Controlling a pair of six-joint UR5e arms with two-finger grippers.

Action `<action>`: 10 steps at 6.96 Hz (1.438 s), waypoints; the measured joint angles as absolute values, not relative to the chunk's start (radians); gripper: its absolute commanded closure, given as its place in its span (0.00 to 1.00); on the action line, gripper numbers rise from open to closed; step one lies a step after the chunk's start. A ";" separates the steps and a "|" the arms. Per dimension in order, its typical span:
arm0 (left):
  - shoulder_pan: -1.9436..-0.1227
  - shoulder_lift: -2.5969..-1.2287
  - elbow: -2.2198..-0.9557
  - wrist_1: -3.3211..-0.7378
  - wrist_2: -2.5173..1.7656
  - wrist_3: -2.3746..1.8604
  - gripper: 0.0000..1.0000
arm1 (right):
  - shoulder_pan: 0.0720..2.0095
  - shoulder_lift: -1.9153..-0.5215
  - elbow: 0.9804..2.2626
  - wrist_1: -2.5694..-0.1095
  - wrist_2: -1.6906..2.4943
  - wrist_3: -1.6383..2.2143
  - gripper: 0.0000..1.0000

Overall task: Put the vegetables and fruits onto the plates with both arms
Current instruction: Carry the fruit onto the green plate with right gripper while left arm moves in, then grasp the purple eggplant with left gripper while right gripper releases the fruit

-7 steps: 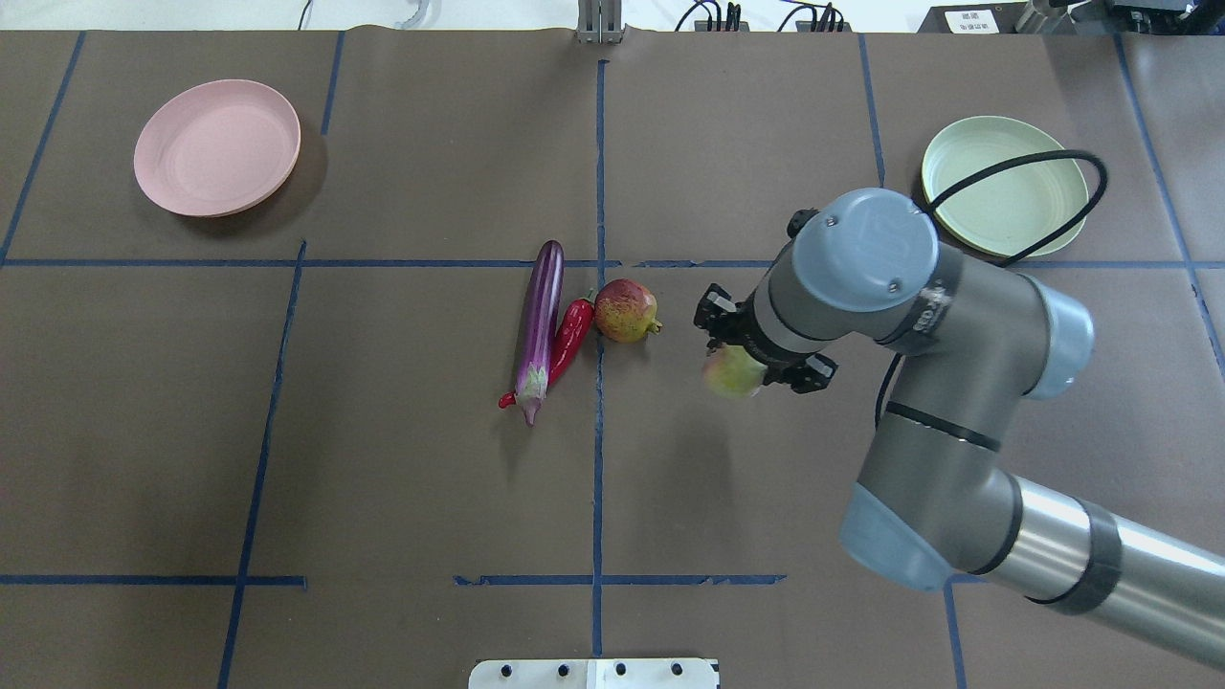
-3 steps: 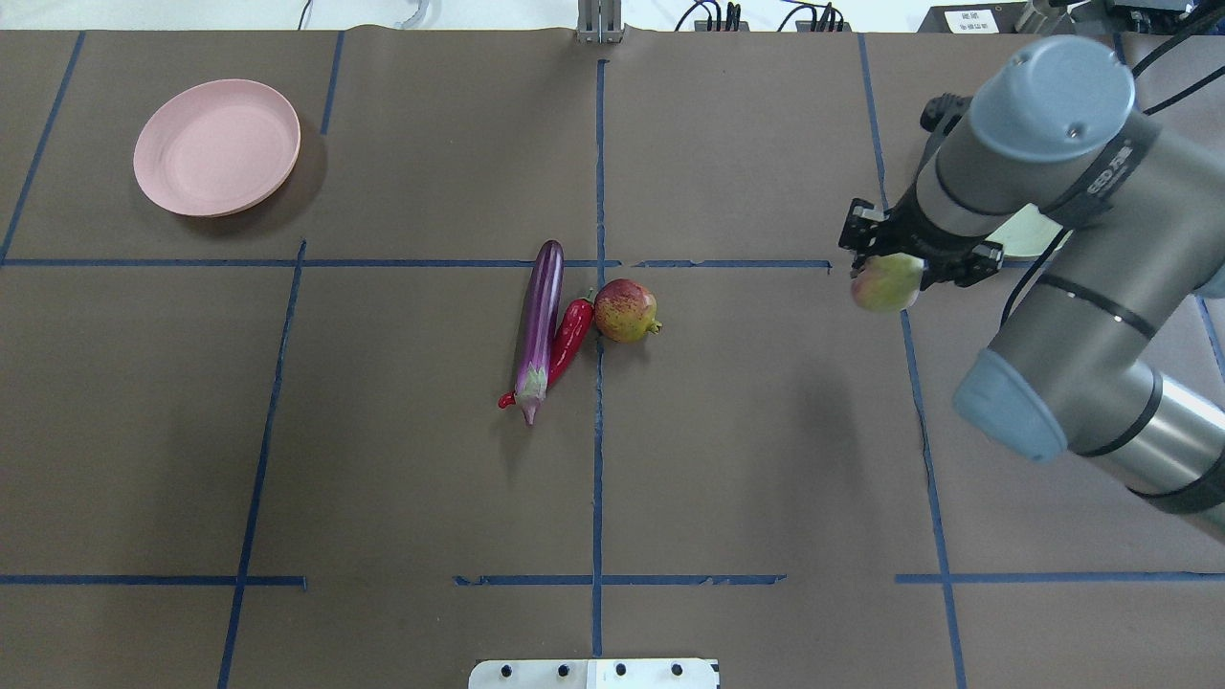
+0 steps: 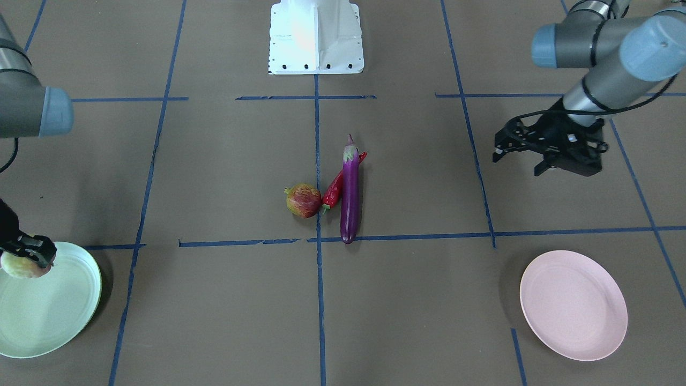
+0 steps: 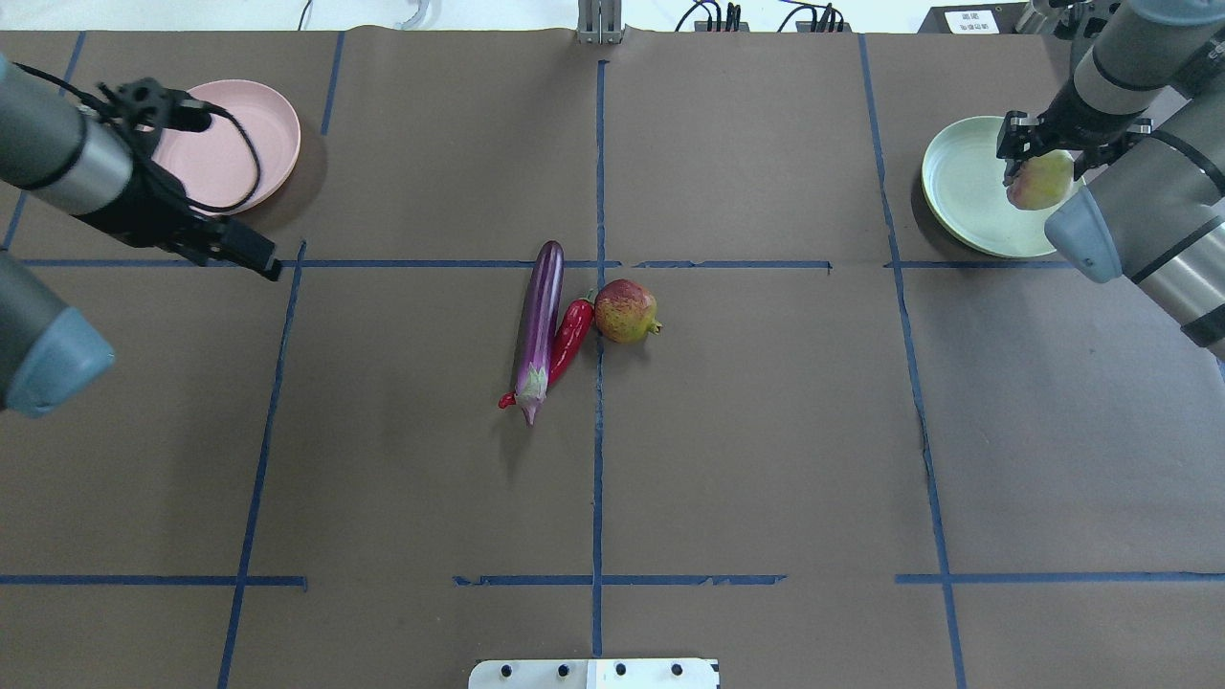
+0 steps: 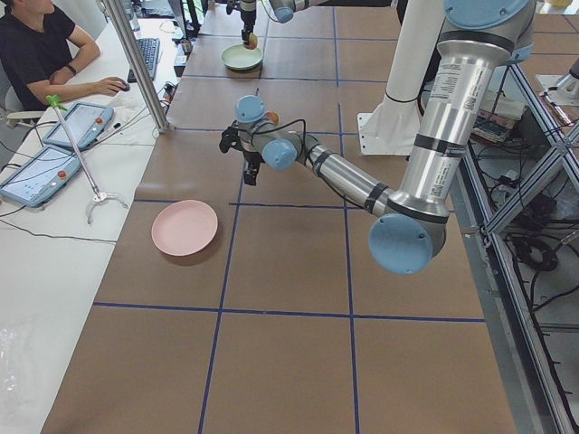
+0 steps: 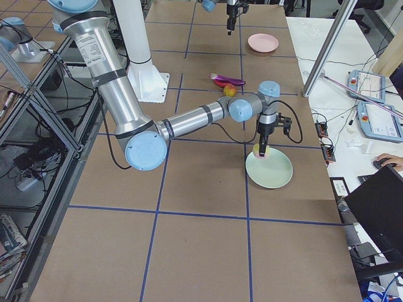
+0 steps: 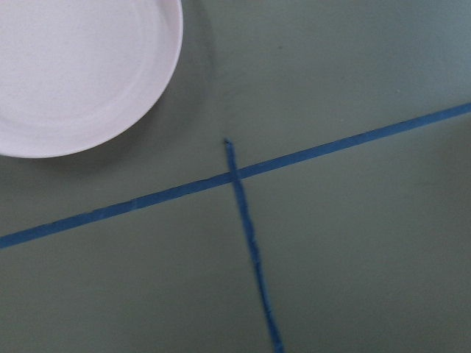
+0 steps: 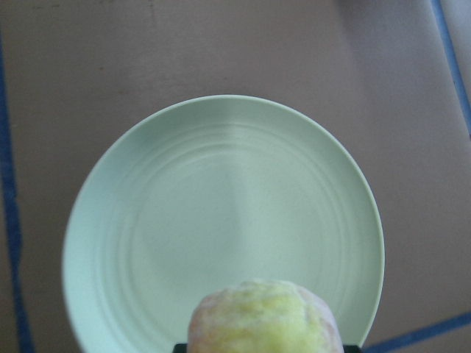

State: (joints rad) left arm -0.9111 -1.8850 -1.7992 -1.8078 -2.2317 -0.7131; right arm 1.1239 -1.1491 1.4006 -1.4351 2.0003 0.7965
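Note:
My right gripper [image 4: 1045,158] is shut on the pale green-yellow fruit [image 4: 1038,181] and holds it just above the mint green plate [image 4: 962,196]. The right wrist view shows the fruit [image 8: 265,318] over the plate's [image 8: 221,213] near rim. The purple eggplant [image 4: 539,325], the red chili [image 4: 571,337] and the red-yellow fruit [image 4: 626,311] lie together at the table's middle. My left gripper [image 3: 520,161] looks open and empty, above the table beside the pink plate [image 4: 244,158], which shows in the left wrist view [image 7: 73,66].
Blue tape lines divide the brown table. The white robot base [image 3: 316,37] stands at the near edge. A person [image 5: 36,45] sits at a side desk with tablets beyond the table's far edge.
My right arm has carried the green-yellow fruit from near the table's middle to over the mint plate. My left arm has come into view near the pink plate.

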 measured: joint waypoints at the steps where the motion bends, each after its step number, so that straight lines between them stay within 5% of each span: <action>1: -0.817 -1.976 -1.756 -1.800 -2.149 -0.812 0.00 | 1.137 -1.137 1.293 -1.345 1.999 0.778 0.75; 2: -0.744 -2.078 -1.682 -1.797 -2.089 -0.892 0.00 | 1.143 -1.132 1.236 -1.306 1.999 0.770 0.01; 6: -0.593 -2.267 -1.546 -1.803 -2.019 -1.087 0.08 | 1.146 -1.135 1.204 -1.239 2.000 0.775 0.00; 7: -0.569 -2.276 -1.531 -1.805 -1.994 -1.103 0.24 | 1.146 -1.132 1.205 -1.235 2.001 0.776 0.00; 10: -0.550 -2.288 -1.499 -1.807 -1.952 -1.110 0.94 | 1.147 -1.130 1.214 -1.233 2.008 0.778 0.00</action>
State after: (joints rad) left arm -0.5500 -2.2878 -1.4992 -1.8067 -1.9517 -1.1102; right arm 1.1472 -1.1300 1.2139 -1.2334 2.0080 0.7781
